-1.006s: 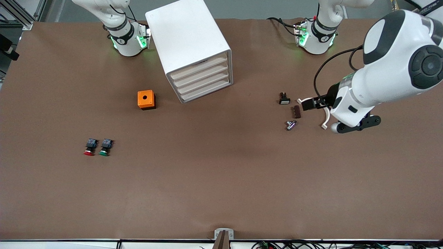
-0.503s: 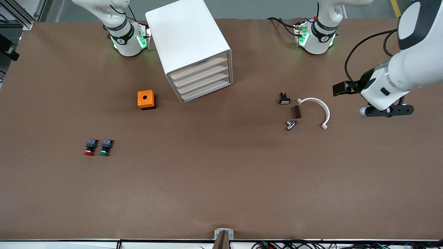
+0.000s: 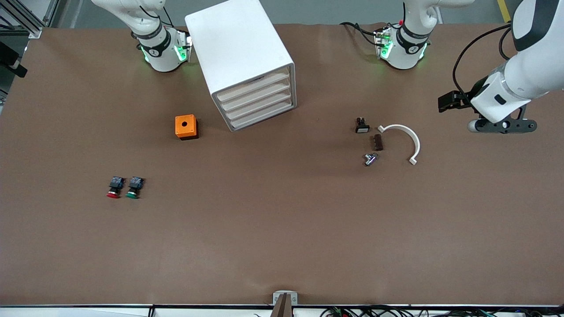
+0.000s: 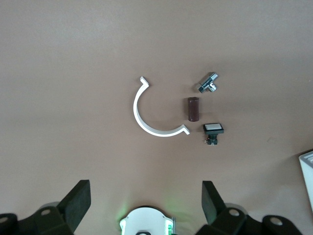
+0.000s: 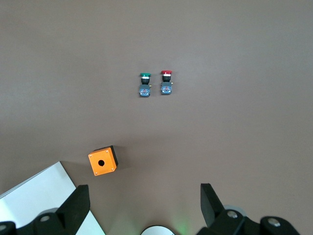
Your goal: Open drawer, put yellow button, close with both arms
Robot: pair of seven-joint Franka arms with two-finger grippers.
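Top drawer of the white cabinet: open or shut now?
Shut: the top drawer sits flush with the three drawers below it in the cabinet; no claw is near it.

An orange box [image 3: 186, 127] with a round hole on top stands near the cabinet. A red button [image 3: 113, 187] and a green button [image 3: 133, 187] lie side by side nearer the camera. Toward the left arm's end lie a white arc [image 3: 404, 139], a brown block [image 3: 377, 142], a metal fitting [image 3: 370, 159] and a white-capped switch [image 3: 361, 125].

bare table [image 3: 282, 229] before cabinet [image 3: 240, 57] front, orange box [image 3: 185, 127] beside it
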